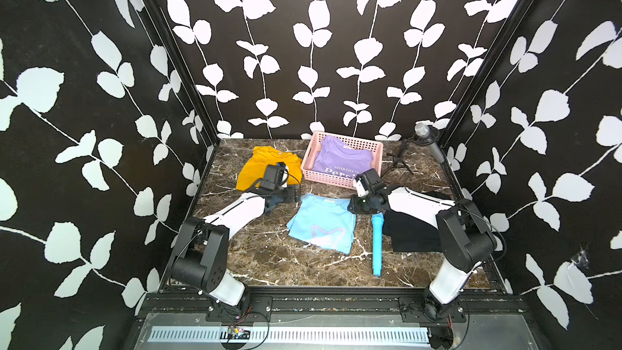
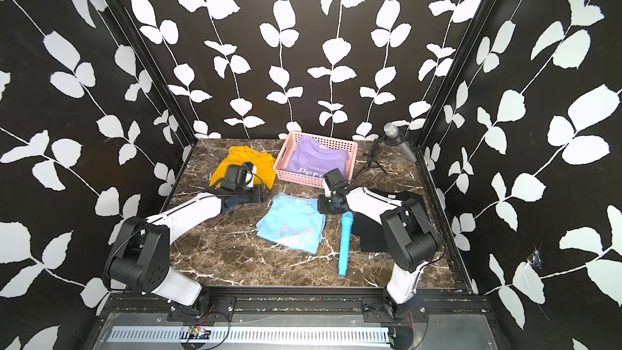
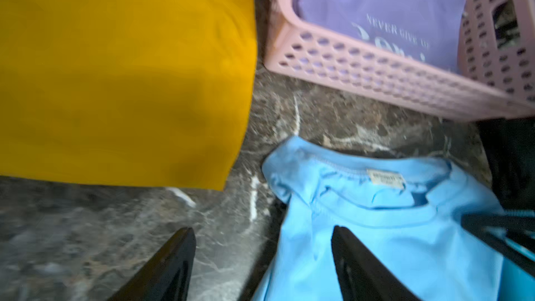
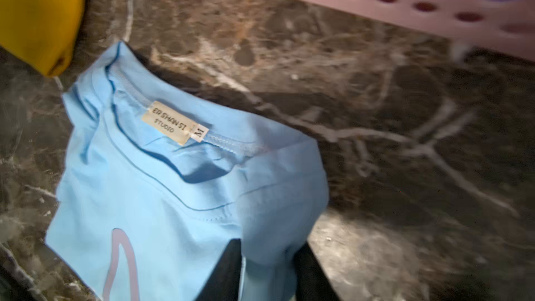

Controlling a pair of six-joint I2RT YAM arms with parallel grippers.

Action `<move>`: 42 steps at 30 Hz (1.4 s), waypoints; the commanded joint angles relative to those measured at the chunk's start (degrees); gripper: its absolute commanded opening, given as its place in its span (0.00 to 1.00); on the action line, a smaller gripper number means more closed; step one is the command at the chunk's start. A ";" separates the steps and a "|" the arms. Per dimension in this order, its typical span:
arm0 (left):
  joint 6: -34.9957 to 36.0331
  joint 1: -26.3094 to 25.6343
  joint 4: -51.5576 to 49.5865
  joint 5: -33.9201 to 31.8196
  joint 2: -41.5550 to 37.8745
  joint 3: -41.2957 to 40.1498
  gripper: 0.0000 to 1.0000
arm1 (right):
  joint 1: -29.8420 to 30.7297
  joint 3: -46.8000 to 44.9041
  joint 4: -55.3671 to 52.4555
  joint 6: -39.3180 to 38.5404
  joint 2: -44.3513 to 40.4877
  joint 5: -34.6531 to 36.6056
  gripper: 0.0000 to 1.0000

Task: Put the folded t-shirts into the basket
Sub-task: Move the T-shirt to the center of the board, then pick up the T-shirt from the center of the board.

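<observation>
The light blue tee [image 1: 321,222] lies flat mid-counter [image 1: 269,260], long axis front to back, collar toward the basket [image 1: 331,181] at the back edge; the right gripper [image 4: 269,244] straddles one shoulder fold, jaws narrowly parted, whether pinching I cannot tell; the left gripper [image 3: 262,230] hovers wide open and empty at the other shoulder.

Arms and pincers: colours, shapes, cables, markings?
Both look alike. The left arm and right arm have white link shells with a thin dark stripe, bulky black joint housings and thin black cables looping at the joints. The left pincer and right pincer have flat, black, tapering fingers. No legible markings.
</observation>
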 commanded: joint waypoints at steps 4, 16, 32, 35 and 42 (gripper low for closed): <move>-2.19 -4.88 2.05 4.74 2.06 -6.12 0.73 | -1.09 2.87 -3.11 -4.10 1.65 0.65 0.49; -9.34 -13.60 3.13 7.97 -6.22 -15.75 0.73 | -1.00 0.09 -0.47 -2.50 0.22 -0.48 0.57; -1.16 -9.08 0.54 -0.34 4.93 -2.33 0.76 | -0.50 -0.02 -0.77 -4.05 2.73 3.38 0.58; -1.90 -9.07 2.12 0.77 7.92 -1.16 0.74 | -0.16 -0.66 0.76 -3.30 3.60 2.72 0.58; -4.18 -9.18 7.42 2.98 12.80 -0.73 0.57 | 0.80 -3.16 6.10 -0.58 5.30 -0.16 0.48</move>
